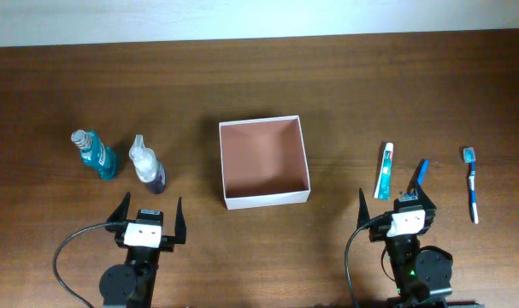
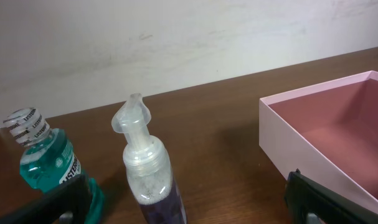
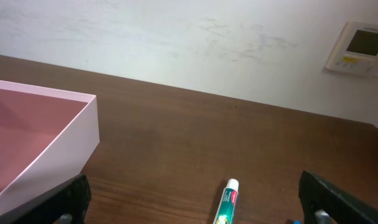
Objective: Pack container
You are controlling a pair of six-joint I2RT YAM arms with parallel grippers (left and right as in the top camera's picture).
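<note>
The container [image 1: 265, 202], a shallow white box with a reddish-brown floor, sits empty at the table's middle; it also shows in the left wrist view [image 2: 288, 127] and the right wrist view [image 3: 64, 143]. My left gripper [image 1: 148, 214] is open and empty near the front edge, just in front of a clear bottle of purple liquid [image 1: 147, 164] [image 2: 148, 168] and a teal mouthwash bottle [image 1: 95, 154] [image 2: 42, 158]. My right gripper [image 1: 394, 205] is open and empty, just in front of a toothpaste tube [image 1: 384, 170] [image 3: 226, 202] and a blue razor [image 1: 420, 175].
A toothbrush [image 1: 472, 184], blue and white, lies at the far right. A pale wall stands behind the table, with a wall thermostat [image 3: 358, 48] at the upper right in the right wrist view.
</note>
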